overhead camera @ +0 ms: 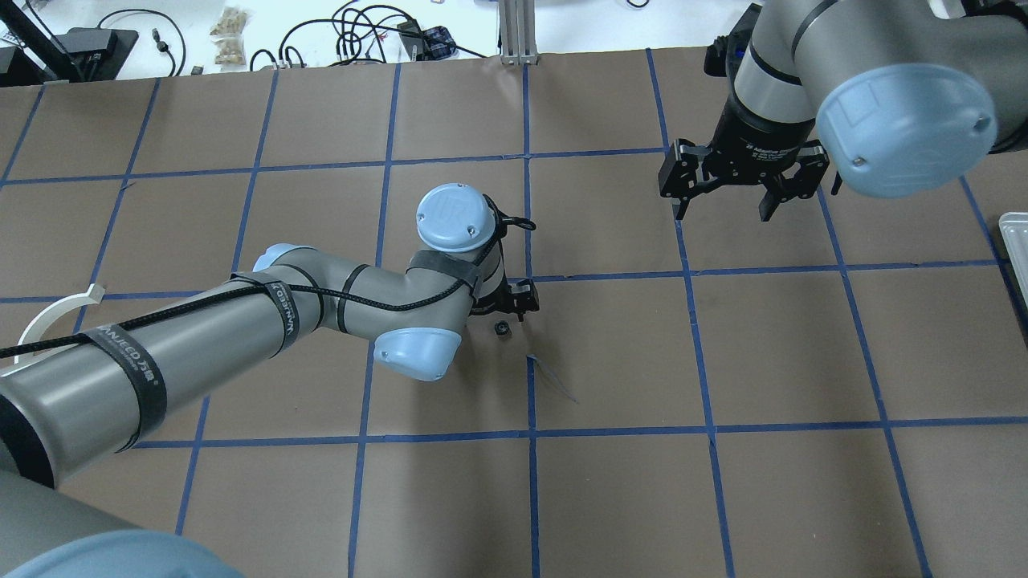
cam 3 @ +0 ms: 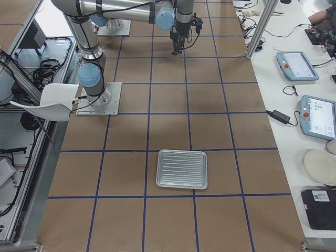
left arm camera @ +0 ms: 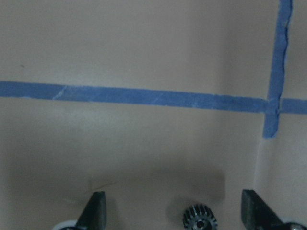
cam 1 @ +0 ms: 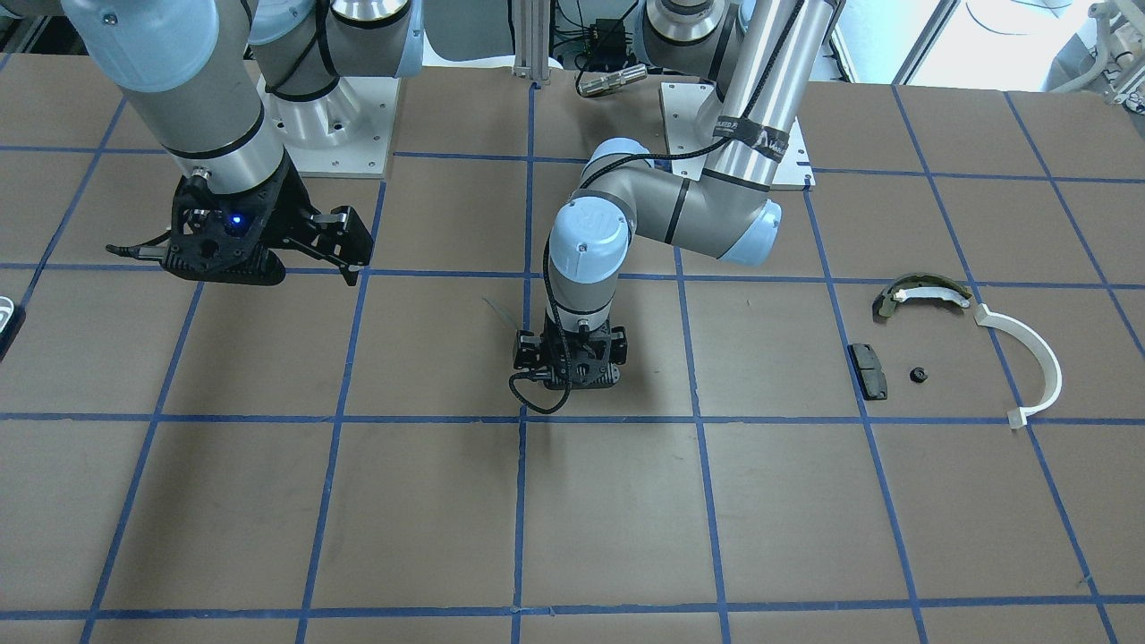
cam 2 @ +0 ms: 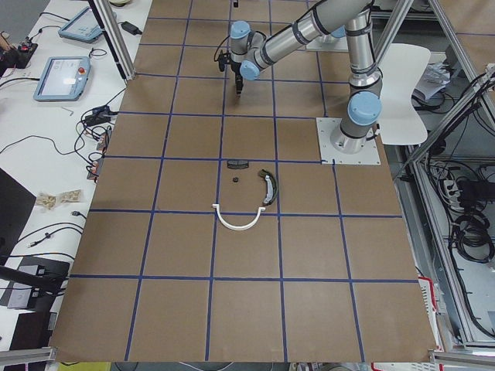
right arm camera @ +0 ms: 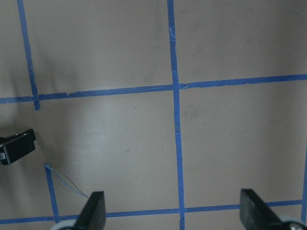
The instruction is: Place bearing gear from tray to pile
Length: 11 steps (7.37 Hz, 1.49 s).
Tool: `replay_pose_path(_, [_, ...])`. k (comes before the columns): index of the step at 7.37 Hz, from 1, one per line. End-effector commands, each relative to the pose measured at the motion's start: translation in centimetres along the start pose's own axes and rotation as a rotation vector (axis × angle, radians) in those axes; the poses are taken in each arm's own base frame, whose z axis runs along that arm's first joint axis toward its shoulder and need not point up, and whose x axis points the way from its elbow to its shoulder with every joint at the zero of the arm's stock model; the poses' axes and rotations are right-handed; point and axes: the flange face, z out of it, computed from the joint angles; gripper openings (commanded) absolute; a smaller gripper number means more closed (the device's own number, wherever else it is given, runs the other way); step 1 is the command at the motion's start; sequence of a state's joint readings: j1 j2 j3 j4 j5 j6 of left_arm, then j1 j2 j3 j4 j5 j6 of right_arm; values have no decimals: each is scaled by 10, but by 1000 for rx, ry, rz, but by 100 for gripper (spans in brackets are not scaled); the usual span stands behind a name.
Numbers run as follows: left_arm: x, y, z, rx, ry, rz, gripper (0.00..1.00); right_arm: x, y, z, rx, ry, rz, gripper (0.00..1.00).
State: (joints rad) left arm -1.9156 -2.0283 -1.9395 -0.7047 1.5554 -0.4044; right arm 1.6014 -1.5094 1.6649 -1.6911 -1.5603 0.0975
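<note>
The bearing gear (left arm camera: 199, 219), small, dark and toothed, lies on the brown table between the fingers of my left gripper (left arm camera: 175, 211), which is open and low over it. It also shows in the overhead view (overhead camera: 502, 327), just beside the left gripper (overhead camera: 514, 301) at the table's middle. The pile lies apart on the robot's left: a white arc (cam 1: 1029, 362), an olive-and-white shoe-like piece (cam 1: 921, 293), a black pad (cam 1: 868, 370) and a small black round part (cam 1: 918, 375). My right gripper (overhead camera: 727, 201) hovers open and empty. The ribbed metal tray (cam 3: 182, 169) holds nothing.
Blue tape lines grid the brown table. The tray's edge (overhead camera: 1013, 241) shows at the overhead view's right border. A loose strip of tape (overhead camera: 550, 381) curls up near the gear. Cables and tablets lie beyond the table's far edge.
</note>
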Motion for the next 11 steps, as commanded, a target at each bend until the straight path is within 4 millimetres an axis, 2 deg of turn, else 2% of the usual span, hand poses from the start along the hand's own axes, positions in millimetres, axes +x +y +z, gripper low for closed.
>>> replay_pose_path(1, [7, 7, 4, -10, 0, 20, 97, 5, -2, 0, 3, 1, 10, 100])
replay_pose_path(2, [8, 9, 11, -23, -6, 22, 82, 10, -4, -1, 1, -3, 23, 100])
replay_pose_path(3, [11, 11, 11, -22, -5, 30, 54, 11, -1, -7, 14, -2, 28, 100])
replay_pose_path(4, [12, 12, 10, -19, -4, 32, 32, 13, 4, -13, 26, -2, 29, 100])
replay_pose_path(6, [12, 12, 10, -18, -5, 32, 9, 13, 4, -14, 31, -4, 31, 100])
replay_pose_path(7, [12, 10, 6, -10, -2, 30, 3, 12, 4, -14, 30, -5, 26, 100])
replay_pose_path(8, [10, 5, -7, 19, -4, 26, 3, 12, 5, -15, 32, -6, 34, 100])
replay_pose_path(9, [0, -6, -21, 44, 1, 37, 3, 9, 8, -21, 41, -5, 29, 100])
replay_pose_path(10, [-28, -31, -33, 60, 2, 5, 3, 12, 9, -20, 34, -4, 40, 100])
replay_pose_path(11, [-74, -57, -43, 39, -7, -28, 3, 13, 14, -22, 32, -4, 37, 100])
